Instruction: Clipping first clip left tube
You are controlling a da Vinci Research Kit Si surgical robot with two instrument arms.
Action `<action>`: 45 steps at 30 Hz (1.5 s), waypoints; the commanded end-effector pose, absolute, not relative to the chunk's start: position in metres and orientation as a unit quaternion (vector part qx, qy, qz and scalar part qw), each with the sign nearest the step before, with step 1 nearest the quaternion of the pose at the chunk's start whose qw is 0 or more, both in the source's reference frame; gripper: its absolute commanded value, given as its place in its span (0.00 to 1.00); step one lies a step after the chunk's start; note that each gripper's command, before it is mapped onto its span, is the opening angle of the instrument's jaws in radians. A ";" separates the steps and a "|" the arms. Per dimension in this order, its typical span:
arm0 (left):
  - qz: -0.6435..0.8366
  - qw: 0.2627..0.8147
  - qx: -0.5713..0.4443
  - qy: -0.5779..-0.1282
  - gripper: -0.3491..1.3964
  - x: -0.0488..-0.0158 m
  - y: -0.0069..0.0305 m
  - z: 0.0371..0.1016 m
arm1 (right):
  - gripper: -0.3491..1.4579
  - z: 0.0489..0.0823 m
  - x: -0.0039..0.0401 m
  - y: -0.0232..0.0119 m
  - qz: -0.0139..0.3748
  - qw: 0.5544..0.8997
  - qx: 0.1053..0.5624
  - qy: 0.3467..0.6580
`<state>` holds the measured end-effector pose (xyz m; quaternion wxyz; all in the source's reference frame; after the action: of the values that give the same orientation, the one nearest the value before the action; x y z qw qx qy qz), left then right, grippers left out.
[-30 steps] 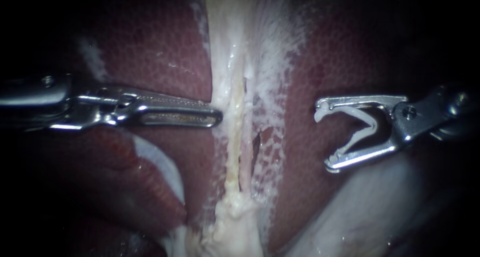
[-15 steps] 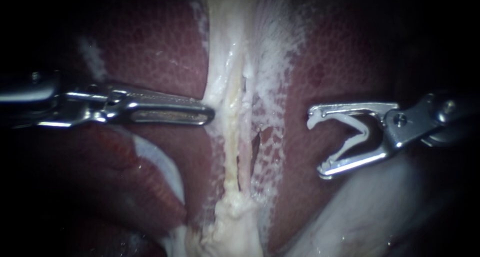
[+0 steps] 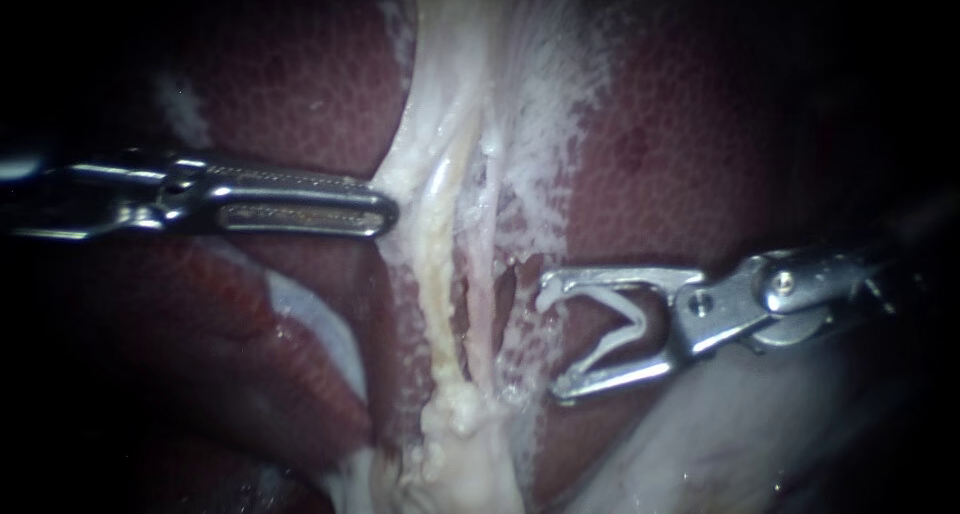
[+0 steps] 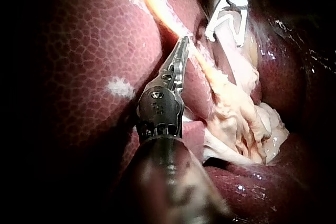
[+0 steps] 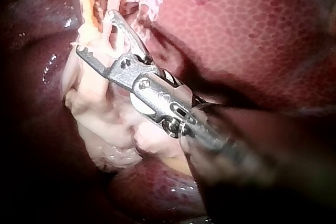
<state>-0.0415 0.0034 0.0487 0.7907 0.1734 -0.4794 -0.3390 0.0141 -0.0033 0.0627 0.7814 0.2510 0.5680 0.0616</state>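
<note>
Two tubes run down the middle of the endoscope view: a yellowish left tube [image 3: 432,274] and a pinker right tube [image 3: 481,304]. My left instrument [image 3: 385,211] comes in level from the left. Its jaws are shut on the white tissue [image 3: 400,179] at the left tube's edge and pull it leftward. My right instrument [image 3: 551,342] holds a white clip [image 3: 628,324] spread in a V between its wide jaws. Its tips are just right of the right tube, around neither tube. The left wrist view shows the left instrument [image 4: 184,44] on the strand and the right instrument [image 4: 226,34] beyond it.
Dark red liver [image 3: 680,154] lies on both sides of the tubes. A pale fatty lump [image 3: 460,454] sits where the tubes end below. A smooth pale surface [image 3: 720,444] lies under the right instrument's shaft. White webby tissue [image 3: 545,124] covers the area right of the tubes.
My right instrument has moved left and down with the clip, close to the tubes. My left instrument has drawn back leftward, bowing the white tissue and tubes to the left.
</note>
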 end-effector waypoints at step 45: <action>-0.338 0.791 0.170 -0.480 0.00 -0.0421 0.0029 0.0475 | 0.51 0.0666 0.0237 -0.0077 0.044 0.774 0.319 0.544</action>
<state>-0.0421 0.0029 0.0475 0.7915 0.1695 -0.4804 -0.3377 0.0240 -0.0075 0.0665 0.7744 0.3193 0.5445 0.0438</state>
